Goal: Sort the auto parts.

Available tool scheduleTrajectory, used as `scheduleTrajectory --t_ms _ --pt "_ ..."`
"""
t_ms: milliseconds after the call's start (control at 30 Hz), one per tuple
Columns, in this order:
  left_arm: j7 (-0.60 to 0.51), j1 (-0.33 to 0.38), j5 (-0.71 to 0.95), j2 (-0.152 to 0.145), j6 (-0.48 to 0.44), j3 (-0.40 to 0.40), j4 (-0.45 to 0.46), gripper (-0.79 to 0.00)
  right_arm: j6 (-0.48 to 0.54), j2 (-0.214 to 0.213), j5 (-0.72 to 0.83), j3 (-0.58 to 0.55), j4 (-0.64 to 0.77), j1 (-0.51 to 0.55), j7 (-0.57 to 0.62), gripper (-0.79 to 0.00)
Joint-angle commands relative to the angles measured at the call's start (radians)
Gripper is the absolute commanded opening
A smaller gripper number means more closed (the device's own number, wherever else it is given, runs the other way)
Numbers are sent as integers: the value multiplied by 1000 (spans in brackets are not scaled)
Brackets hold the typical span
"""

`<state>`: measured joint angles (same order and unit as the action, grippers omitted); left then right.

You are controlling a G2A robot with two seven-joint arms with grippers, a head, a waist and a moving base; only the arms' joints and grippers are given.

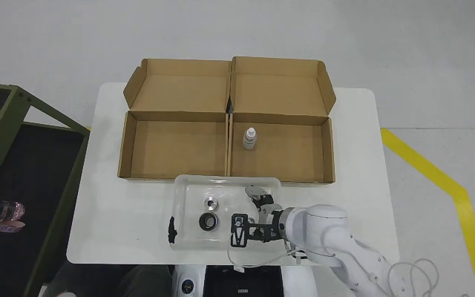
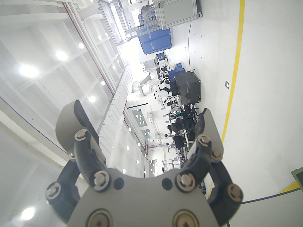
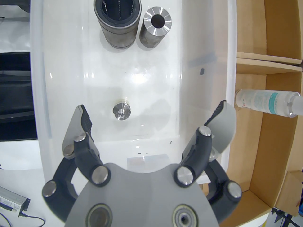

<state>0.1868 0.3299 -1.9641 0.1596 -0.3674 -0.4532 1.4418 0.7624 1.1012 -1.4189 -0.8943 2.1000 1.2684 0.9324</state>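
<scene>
Bottle [image 1: 251,138] already stands in the right box [image 1: 327,152]. Three parts wait in the near tray [image 3: 229,48]: bearing [image 3: 118,22], sleeve [image 3: 153,29], small plug [image 3: 121,112]. Right gripper [image 3: 151,112] hovers over the plug, fingers spread, empty; left gripper [image 2: 141,111] faces the room, fingers released too.

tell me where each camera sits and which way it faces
Top view: above the arms, looking down at the table, cardboard boxes and tray; right gripper over the tray.
Left wrist view: on the left wrist, facing the hall; left gripper's open fingers.
Right wrist view: on the right wrist, looking down into the tray; own open fingers.
Shared: top and right wrist views both show tray, linear bearing, bottle.
</scene>
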Motion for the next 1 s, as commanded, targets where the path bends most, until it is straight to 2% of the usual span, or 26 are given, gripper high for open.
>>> scheduleTrajectory --t_ms 0,400,467,500,533,667,733,833,900,967 --pt "0 0 0 0 0 0 0 0 -3 1 -7 10 -9 -5 13 0" --pt "0 0 0 0 0 0 0 0 5 10 -1 77 -55 -42 83 0" --pt "0 0 0 0 0 0 0 0 6 12 1 86 -63 -51 99 -25" --pt "0 0 0 0 0 0 0 0 5 13 -1 90 -65 -55 105 -43" --pt "0 0 0 0 0 0 0 0 2 14 -2 94 -67 -59 110 -95" --pt "0 0 0 0 0 0 0 0 -2 17 -7 108 -82 -69 120 -169" --pt "0 0 0 0 0 0 0 0 -5 18 -8 113 -88 -72 122 -237" --pt "0 0 0 0 0 0 0 0 -2 19 -7 122 -94 -76 127 -388" --pt "0 0 0 0 0 0 0 0 -2 19 -5 128 -98 -78 127 -425" --pt "0 0 0 0 0 0 0 0 -1 19 -6 136 -101 -82 126 -511"
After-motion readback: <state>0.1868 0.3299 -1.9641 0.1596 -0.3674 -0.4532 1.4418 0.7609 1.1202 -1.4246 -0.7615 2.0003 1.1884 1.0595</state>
